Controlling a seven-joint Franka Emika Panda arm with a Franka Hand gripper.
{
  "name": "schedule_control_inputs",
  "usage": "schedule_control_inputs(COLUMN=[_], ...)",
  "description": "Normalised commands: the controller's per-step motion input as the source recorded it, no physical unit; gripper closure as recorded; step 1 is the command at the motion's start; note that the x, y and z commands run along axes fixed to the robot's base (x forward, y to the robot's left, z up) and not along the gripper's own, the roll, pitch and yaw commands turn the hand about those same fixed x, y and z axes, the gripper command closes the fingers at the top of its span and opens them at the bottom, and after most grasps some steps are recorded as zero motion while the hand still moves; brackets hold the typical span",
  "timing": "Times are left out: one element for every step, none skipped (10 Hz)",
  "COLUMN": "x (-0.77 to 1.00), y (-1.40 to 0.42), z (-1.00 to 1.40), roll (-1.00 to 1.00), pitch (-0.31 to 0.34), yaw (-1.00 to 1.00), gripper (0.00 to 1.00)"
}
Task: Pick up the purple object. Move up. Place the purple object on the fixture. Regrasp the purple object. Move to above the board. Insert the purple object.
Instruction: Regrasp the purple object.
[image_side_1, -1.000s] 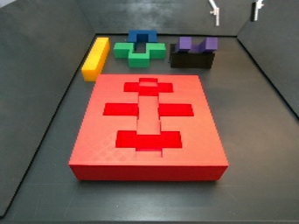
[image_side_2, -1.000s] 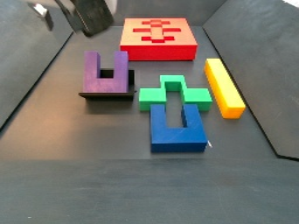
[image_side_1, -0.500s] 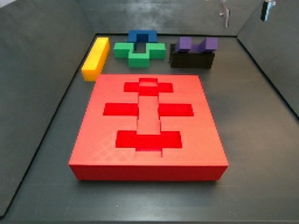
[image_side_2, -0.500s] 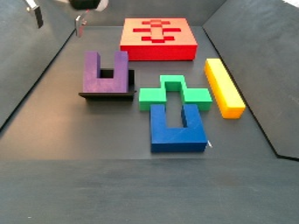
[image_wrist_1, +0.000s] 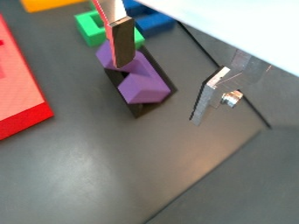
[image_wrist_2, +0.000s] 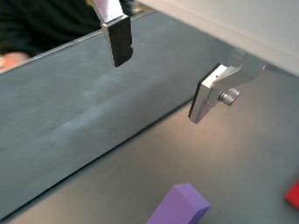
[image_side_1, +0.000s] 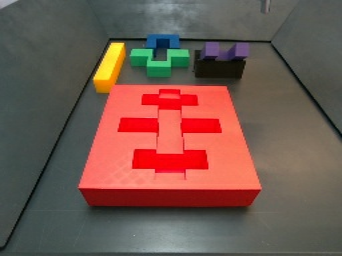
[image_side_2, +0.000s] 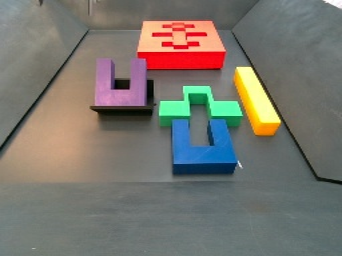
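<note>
While raised, end effector (image_wrist_1: 166, 70) wide open, empty, above purple object (image_wrist_1: 131, 74).

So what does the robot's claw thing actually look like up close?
The gripper has two separate fingers: flat silver metal plates, each ending in a dark pad. One finger shows its dark pad face-on; the other shows its silver edge with a small round screw on its side. Both wrist views show the same pair. No cables or markings are visible, and the arm itself is out of view.
</note>
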Motion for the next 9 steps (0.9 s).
schedule_control_inputs(x=[0.65, 0.4, 0.37, 0.36, 0.25, 0.26, 0.32, 0.27, 0.21], y=[-0.09, -0.05, -0.05, -0.02, 0.0, 0.0, -0.05, -0.03, 0.0], z=[-0.14, 0.01, 0.03, 0.0, 0.0, 0.0, -0.09, -0.11, -0.08], roll=[0.62, 0.44, 0.4, 0.49, 0.54, 0.59, 0.67, 0.73, 0.75], pitch=[0.874, 1.0, 1.0, 1.0, 1.0, 0.949, 0.783, 0.689, 0.651], yaw=[0.0, 0.0, 0.0, -0.03, -0.15, -0.15, -0.2, -0.26, -0.3], gripper=[0.0, 0.0, 0.0, 0.0, 0.0, 0.0, 0.0, 0.0, 0.0])
